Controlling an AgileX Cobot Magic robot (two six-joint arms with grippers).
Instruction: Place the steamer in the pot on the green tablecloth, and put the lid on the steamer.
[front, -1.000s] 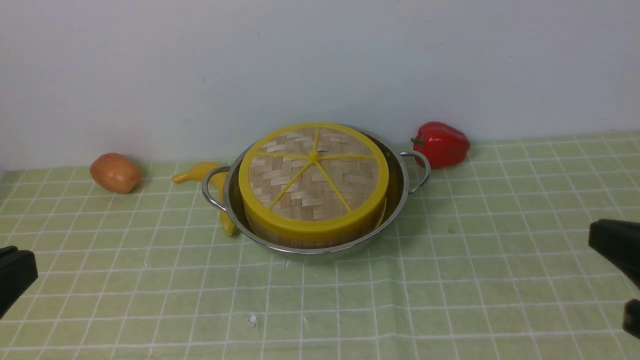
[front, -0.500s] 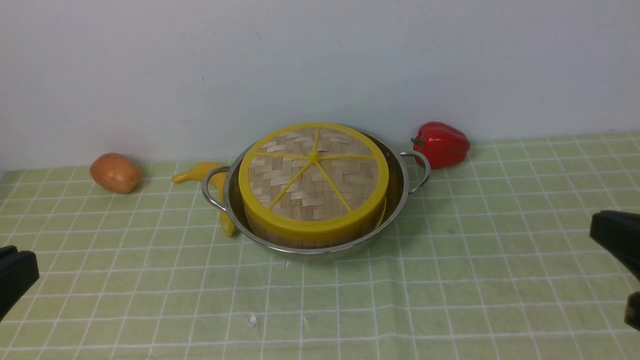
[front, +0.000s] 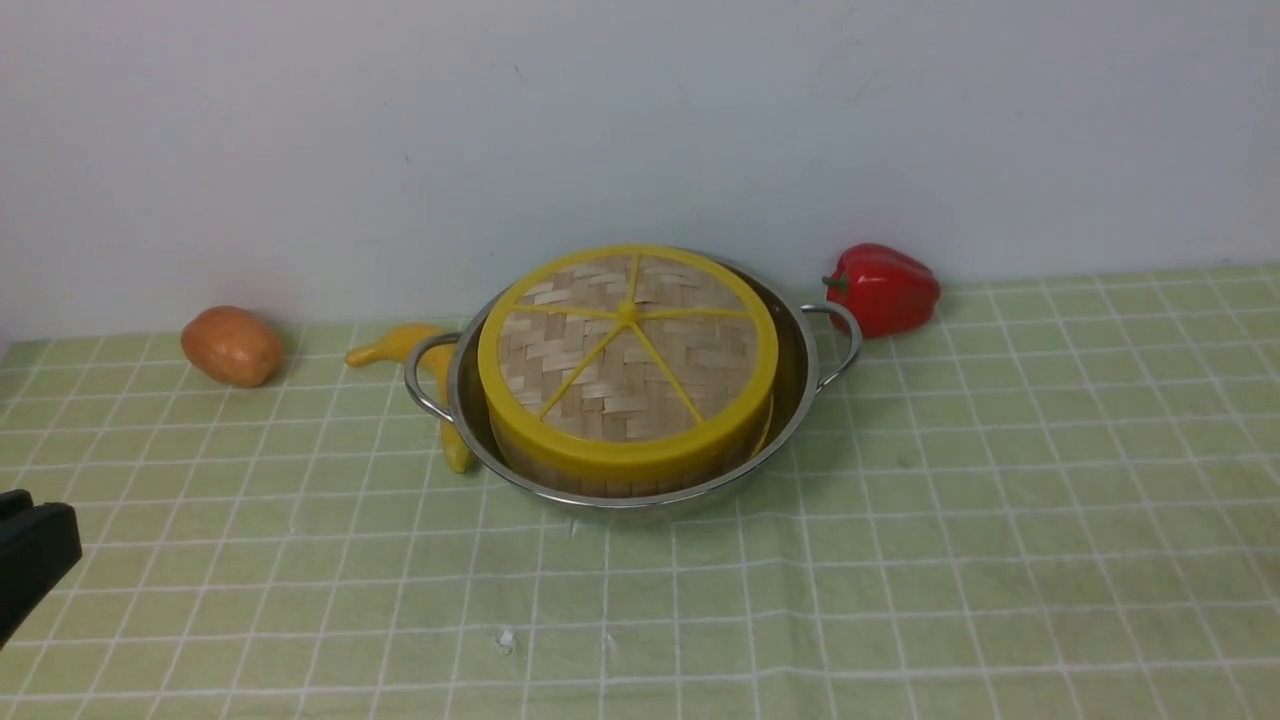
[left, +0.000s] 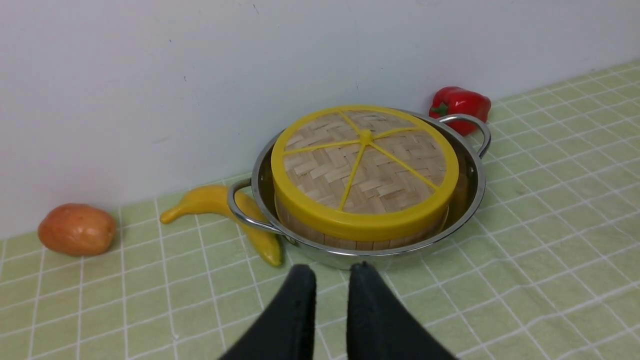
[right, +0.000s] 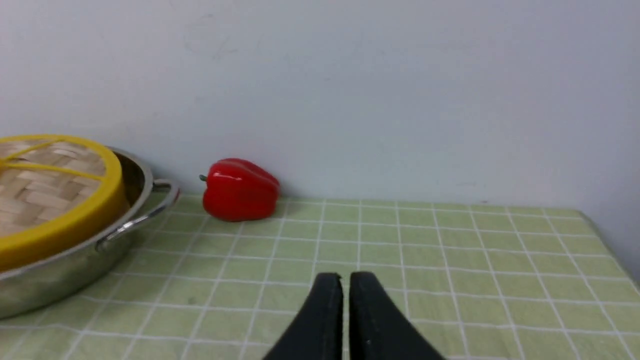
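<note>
The shiny steel pot (front: 800, 385) stands on the green tablecloth (front: 900, 600) near the back wall. The steamer (front: 620, 482) sits inside it, with only its slatted side showing under the lid. The lid (front: 627, 350) lies flat on top of the steamer. My left gripper (front: 30, 555) is high at the far left edge, well away from the pot. In the left wrist view the left gripper (left: 332, 270) is empty, its jaws nearly together, just short of the pot (left: 470, 185). My right gripper (right: 346, 277) is shut and empty over bare cloth, right of the pot (right: 75, 265).
A potato (front: 231, 345) lies at the back left. A yellow banana (front: 420, 350) lies against the pot's left handle. A red bell pepper (front: 882, 288) sits by the wall, right of the pot. The cloth's right edge (right: 610, 235) shows in the right wrist view.
My right gripper has drawn back out of the front view at the right edge. The left gripper, pot, steamer and lid have not moved.
</note>
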